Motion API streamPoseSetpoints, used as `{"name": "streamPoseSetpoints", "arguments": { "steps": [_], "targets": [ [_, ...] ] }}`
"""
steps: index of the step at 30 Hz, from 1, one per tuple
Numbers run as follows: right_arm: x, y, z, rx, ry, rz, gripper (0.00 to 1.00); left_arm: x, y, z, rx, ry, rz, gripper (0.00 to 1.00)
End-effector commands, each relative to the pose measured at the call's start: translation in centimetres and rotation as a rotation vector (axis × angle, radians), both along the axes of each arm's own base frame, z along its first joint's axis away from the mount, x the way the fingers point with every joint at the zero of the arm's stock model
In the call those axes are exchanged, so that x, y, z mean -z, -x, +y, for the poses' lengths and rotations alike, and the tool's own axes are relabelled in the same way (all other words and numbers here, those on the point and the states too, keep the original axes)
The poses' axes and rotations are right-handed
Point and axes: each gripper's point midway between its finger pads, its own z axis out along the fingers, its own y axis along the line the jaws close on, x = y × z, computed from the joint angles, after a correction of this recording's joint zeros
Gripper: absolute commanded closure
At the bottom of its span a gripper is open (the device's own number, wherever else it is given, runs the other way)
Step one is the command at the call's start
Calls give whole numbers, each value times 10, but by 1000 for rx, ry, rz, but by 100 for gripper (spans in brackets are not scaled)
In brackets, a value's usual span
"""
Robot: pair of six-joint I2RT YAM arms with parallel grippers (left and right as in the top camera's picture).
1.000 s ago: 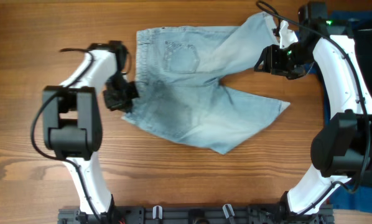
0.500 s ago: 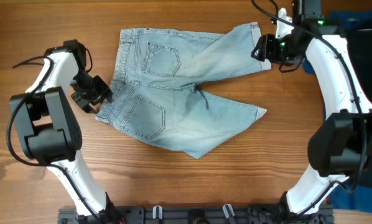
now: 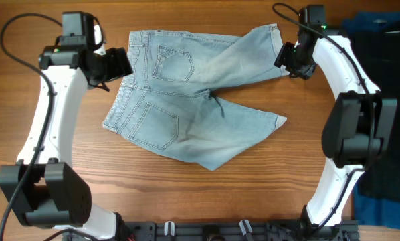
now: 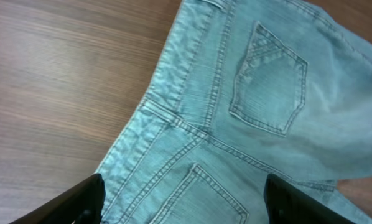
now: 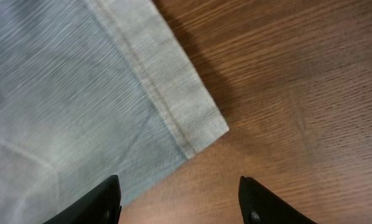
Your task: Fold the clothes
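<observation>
shorts (image 3: 186,100) flat on seemingly wooden table (image 3: 287,187)

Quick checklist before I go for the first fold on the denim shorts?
1. Left gripper open and empty: ok, at the waistband.
2. Right gripper open and empty: ok.
3. Shorts lying flat, back pockets up: ok.
4. Legs lined up together: not ok, they splay apart.
5. Upper leg hem close ahead of right gripper: ok.
6. Black garment apart from shorts: ok.
</observation>
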Motion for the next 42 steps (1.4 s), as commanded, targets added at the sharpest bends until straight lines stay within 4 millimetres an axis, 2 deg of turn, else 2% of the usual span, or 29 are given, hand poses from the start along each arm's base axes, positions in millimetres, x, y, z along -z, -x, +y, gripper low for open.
{"name": "streamPoseSetpoints", "arguments": {
  "steps": [1,6,8,13,16,20,23,26,31,32,33,34,35,38,40,42],
  "targets": [
    [17,-7,-4,82,21,2,41,5,0,-18,72,-14,5,24],
    [29,-15,-2,105,8,-9,50,6,1,-33,108,-81,3,25],
    [43,-12,0,101,10,19,51,5,1,-41,124,-108,-4,25],
    [52,-9,0,101,13,44,52,5,1,-45,129,-109,-6,25],
    [52,-10,-1,102,14,39,66,5,1,-45,129,-109,-6,25],
    [53,-6,-3,104,24,57,96,5,1,-45,128,-109,-7,27],
    [54,7,-12,121,42,108,96,5,0,-45,127,-109,-11,29],
    [47,28,-28,155,39,186,96,4,-1,-45,127,-110,-14,32],
    [29,79,-45,134,9,365,93,5,-2,-39,113,-138,-15,36],
    [28,85,-47,118,8,389,88,5,-2,-39,113,-139,-15,36],
    [28,89,-48,101,9,403,78,5,-2,-39,112,-140,-16,36],
    [27,90,-48,80,5,407,60,5,-3,-39,111,-142,-17,36],
    [27,90,-46,53,-6,404,54,6,-4,-39,111,-142,-18,36],
    [19,88,-33,-53,-79,379,51,9,-5,-39,111,-143,-14,36],
    [1,87,-21,-143,-134,339,51,11,-5,-39,112,-143,-7,37],
    [-29,85,-1,-267,-219,248,50,12,-6,-39,113,-142,-6,39]
  ]
}}
